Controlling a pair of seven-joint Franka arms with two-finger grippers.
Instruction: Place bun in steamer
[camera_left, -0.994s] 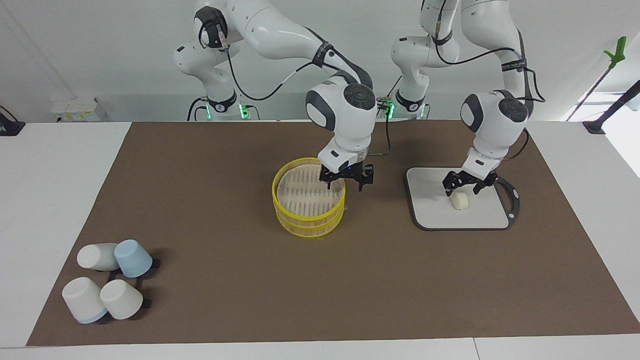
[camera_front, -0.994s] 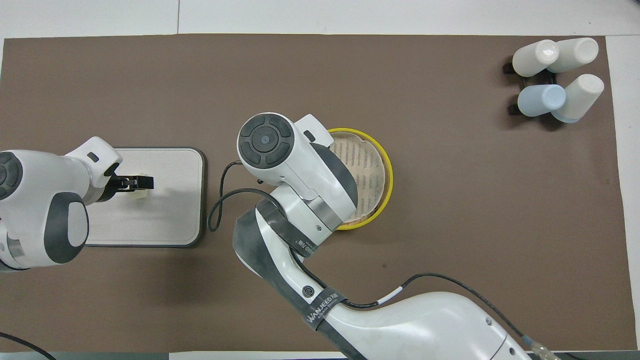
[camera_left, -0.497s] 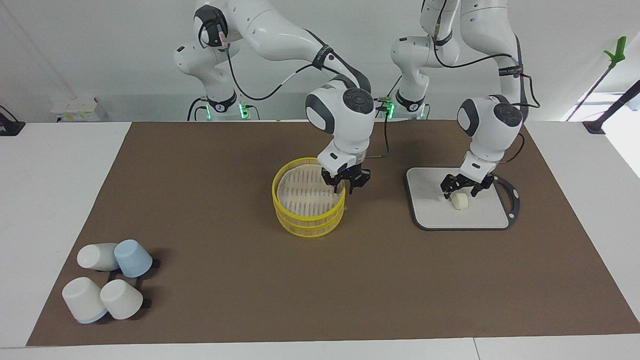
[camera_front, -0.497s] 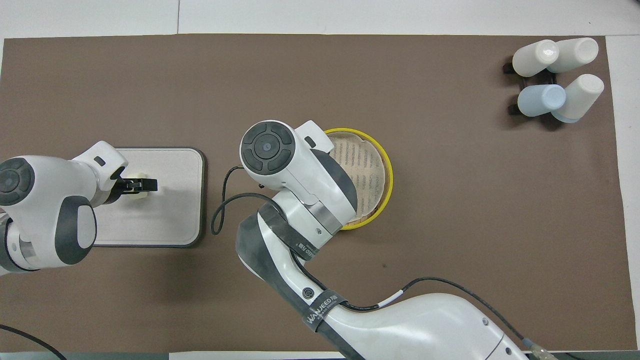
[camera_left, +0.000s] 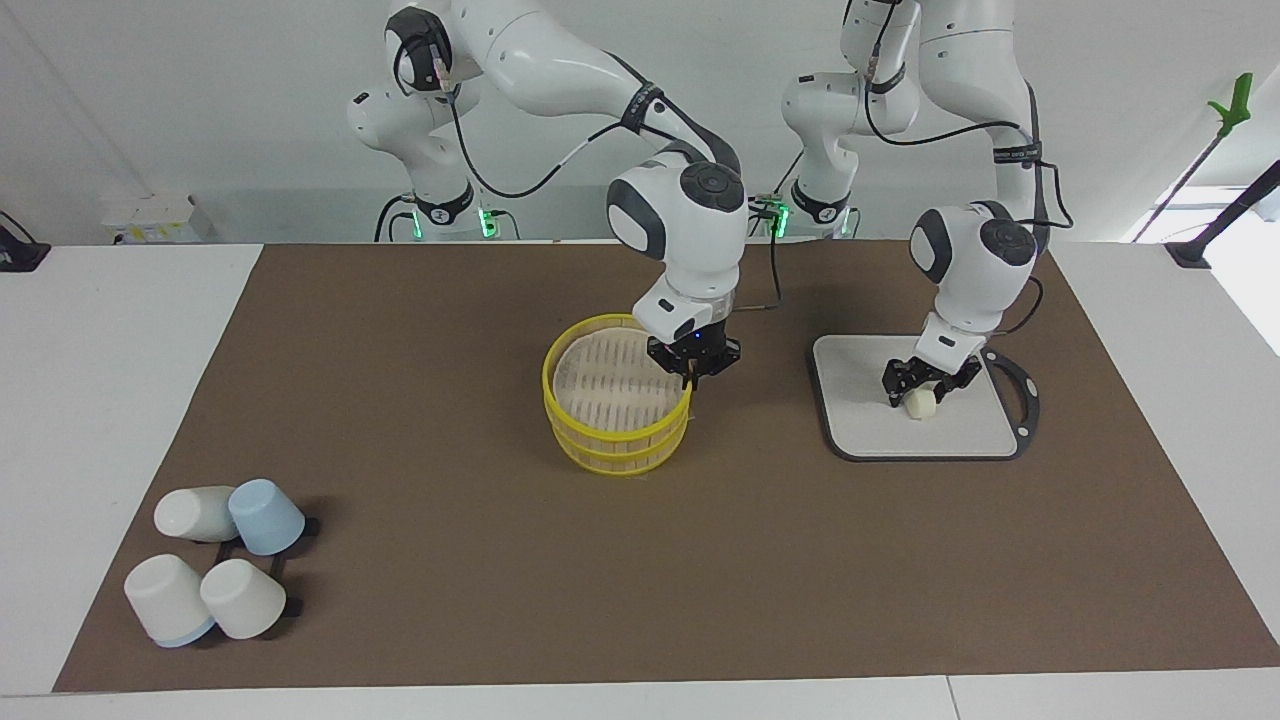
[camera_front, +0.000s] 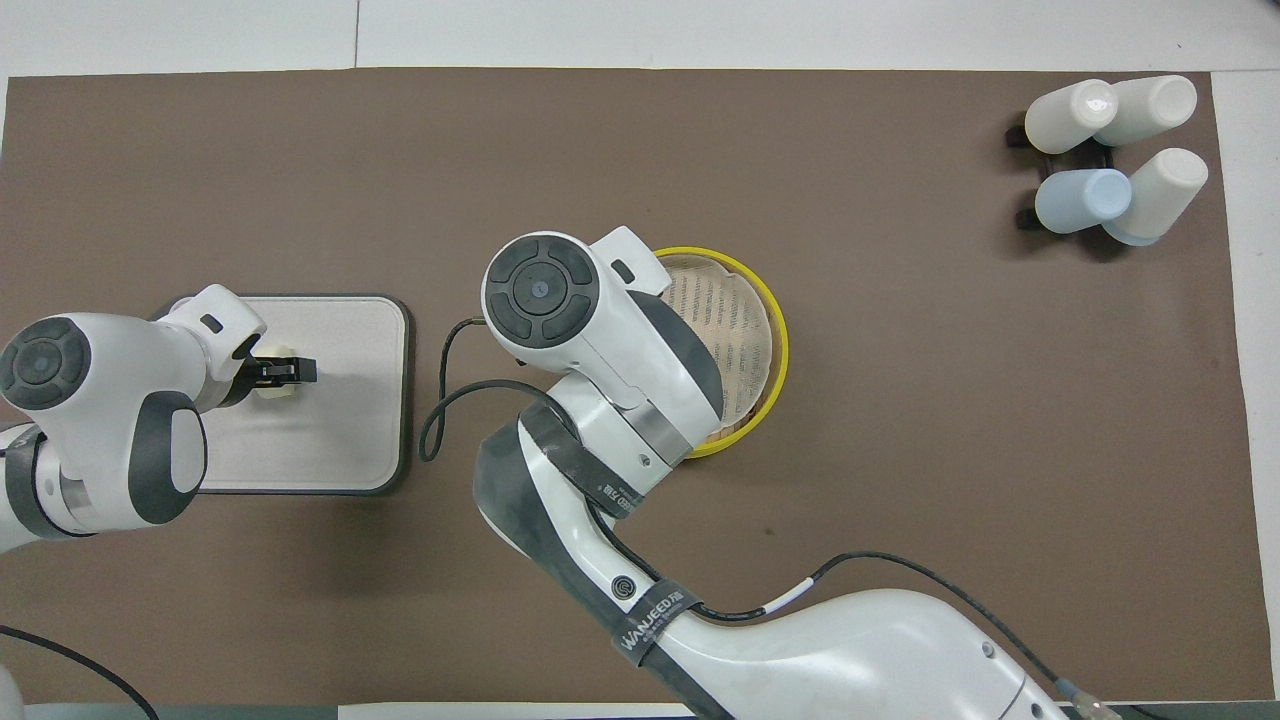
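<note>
Left gripper (camera_left: 925, 385) sits low over the grey board (camera_left: 860, 420), right of centre in the facing view. The bun (camera_left: 920, 402) lies on that board, directly under the gripper and between its fingertips; the fingers stand narrowed to about the bun's width, one on each side of it. Whether they actually press it I cannot tell. In the overhead view the same gripper (camera_front: 283, 371) shows at centre-left, dark fingers covering the top of the bun (camera_front: 274, 391), of which only a pale edge peeks out.

Right gripper (camera_left: 692, 366) is at frame centre in the facing view, fingers drawn close together right at the yellow rim of the steamer (camera_left: 612, 428), on the rim's edge toward the board. It looks pinched on the rim, though the contact itself is hard to read. In the overhead view the right arm's wrist hides this gripper and part of the steamer (camera_front: 775, 340).

Steamer and board lie well apart on the brown mat (camera_left: 450, 580). Four upturned cups (camera_left: 215, 575) cluster at lower left in the facing view.
</note>
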